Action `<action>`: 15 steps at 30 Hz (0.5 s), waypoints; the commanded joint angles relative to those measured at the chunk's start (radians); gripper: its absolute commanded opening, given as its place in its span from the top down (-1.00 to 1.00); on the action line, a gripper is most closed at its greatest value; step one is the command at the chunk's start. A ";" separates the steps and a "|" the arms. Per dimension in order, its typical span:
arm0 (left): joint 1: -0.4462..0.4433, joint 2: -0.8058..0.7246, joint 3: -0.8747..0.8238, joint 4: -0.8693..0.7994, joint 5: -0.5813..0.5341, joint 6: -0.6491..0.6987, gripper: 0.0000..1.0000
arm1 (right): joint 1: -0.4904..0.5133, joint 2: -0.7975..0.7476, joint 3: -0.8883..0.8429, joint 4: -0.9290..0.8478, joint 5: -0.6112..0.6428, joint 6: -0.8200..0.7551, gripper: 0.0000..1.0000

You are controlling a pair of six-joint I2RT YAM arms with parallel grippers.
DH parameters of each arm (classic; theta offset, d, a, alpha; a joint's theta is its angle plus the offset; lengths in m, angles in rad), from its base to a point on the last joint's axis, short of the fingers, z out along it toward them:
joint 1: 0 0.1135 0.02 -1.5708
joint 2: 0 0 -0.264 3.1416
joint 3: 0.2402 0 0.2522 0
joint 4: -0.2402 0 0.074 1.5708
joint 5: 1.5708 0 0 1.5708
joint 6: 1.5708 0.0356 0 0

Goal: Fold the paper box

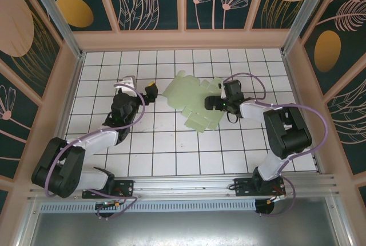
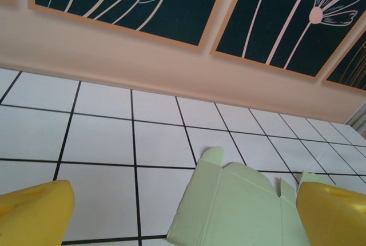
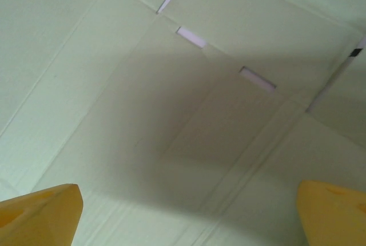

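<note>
Paper box [image 1: 189, 96]: you have a flat creased cut-out, flaps spread, lying on the tiled table [image 1: 171, 154] between the two arms; left gripper [image 1: 150, 90]: just beside the card's left edge, fingers [image 2: 34, 211] spread wide, nothing held; right gripper [image 1: 213, 102]: over the card's right part, fingers [image 3: 40, 214] wide apart, gripping nothing.

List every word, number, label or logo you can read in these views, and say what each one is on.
There is no readable text.
paper box: plain mint card with only creases and slots, no print.
wall panels: flower and leaf drawings, no words.
left arm and right arm: no marking large or sharp enough to read.
</note>
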 commanded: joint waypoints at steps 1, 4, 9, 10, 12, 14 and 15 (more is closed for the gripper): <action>0.001 -0.019 -0.011 -0.006 -0.020 -0.006 -0.98 | 0.025 0.000 -0.015 -0.021 -0.041 0.057 -0.93; 0.001 -0.031 -0.016 -0.012 -0.028 0.003 -0.98 | 0.053 -0.033 -0.053 0.000 -0.025 0.084 -0.93; 0.001 -0.050 -0.025 -0.032 -0.037 0.019 -0.98 | 0.116 -0.078 -0.112 0.043 -0.038 0.137 -0.91; 0.001 -0.054 -0.025 -0.037 -0.037 0.021 -0.98 | 0.138 -0.080 -0.114 0.040 -0.034 0.144 -0.91; 0.001 -0.060 -0.028 -0.042 -0.037 0.019 -0.98 | 0.179 -0.082 -0.117 0.043 -0.024 0.154 -0.91; 0.001 -0.066 -0.032 -0.042 -0.034 0.013 -0.98 | 0.226 -0.072 -0.113 0.054 -0.009 0.161 -0.91; 0.001 -0.066 -0.033 -0.044 -0.029 0.012 -0.98 | 0.252 -0.060 -0.109 0.062 0.004 0.164 -0.91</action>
